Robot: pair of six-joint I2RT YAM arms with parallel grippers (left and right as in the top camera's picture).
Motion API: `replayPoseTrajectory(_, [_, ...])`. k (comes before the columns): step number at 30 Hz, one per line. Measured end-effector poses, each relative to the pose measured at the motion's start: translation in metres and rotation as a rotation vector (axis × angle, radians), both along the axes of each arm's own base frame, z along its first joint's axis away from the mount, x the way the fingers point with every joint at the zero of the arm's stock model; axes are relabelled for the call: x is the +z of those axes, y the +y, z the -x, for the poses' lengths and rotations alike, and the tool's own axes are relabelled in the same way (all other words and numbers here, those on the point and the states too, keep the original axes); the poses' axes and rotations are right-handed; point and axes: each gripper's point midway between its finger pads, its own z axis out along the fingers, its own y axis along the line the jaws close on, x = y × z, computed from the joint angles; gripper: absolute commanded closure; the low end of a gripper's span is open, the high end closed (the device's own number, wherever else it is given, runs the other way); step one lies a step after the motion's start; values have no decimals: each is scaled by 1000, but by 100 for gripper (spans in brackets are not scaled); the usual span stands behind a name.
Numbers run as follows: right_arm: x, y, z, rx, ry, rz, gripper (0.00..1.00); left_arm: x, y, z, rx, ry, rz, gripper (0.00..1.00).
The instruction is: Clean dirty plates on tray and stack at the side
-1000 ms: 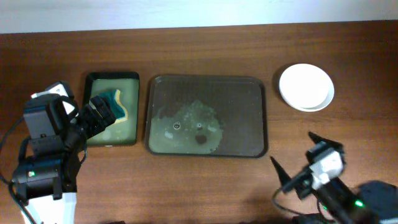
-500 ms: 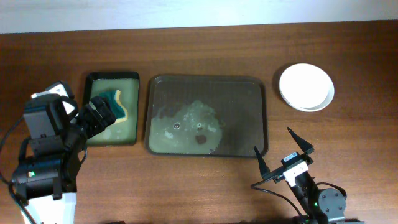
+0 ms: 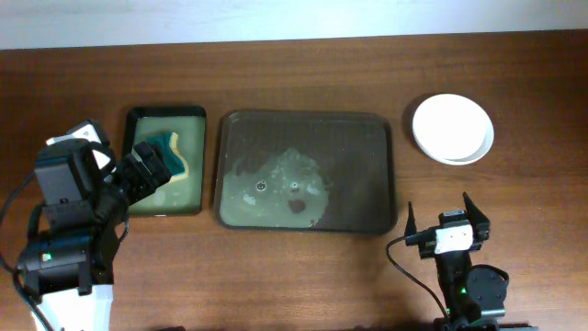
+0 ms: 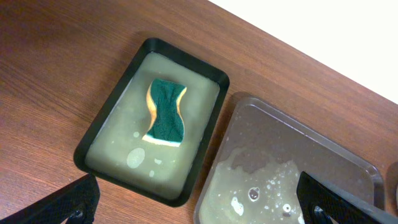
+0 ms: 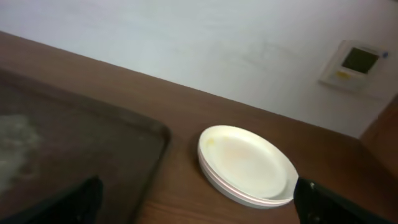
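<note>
The white plates [image 3: 452, 128] sit stacked on the bare table at the far right, also in the right wrist view [image 5: 245, 163]. The large dark tray [image 3: 367, 138] holds only a soapy puddle and no plate; its corner shows in the left wrist view [image 4: 348, 162] and the right wrist view [image 5: 124, 134]. My left gripper [image 3: 152, 168] is open and empty above the small black tray; its fingertips [image 4: 199, 208] frame the bottom of the left wrist view. My right gripper [image 3: 444, 225] is open and empty near the front edge, below the plates, with its fingertips [image 5: 199, 208] spread wide.
A small black tray [image 3: 193, 115] of cloudy water with a green and yellow sponge [image 3: 172, 154] stands left of the large tray; both show in the left wrist view, tray [image 4: 102, 134] and sponge [image 4: 165, 112]. A white wall [image 5: 186, 43] runs behind the table.
My right arm has swung at the front edge and turned from a slanted pose to point straight toward the back. The left arm, plates and trays have not moved.
</note>
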Motion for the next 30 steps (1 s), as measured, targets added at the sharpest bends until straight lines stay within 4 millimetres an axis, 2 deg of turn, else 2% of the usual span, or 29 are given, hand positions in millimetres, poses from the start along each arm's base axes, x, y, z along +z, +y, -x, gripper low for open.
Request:
replayPoseTrajectory(16, [0,-1,0,-4,1,-8,2,0,0,0,0,0,0,1])
replayPoseTrajectory(22, [0,-2,0,-27,8,-215,2,0,0,0,0,0,0,1])
replayPoseTrajectory(30, [0,-2,0,-34,9,-270,2,0,0,0,0,0,0,1])
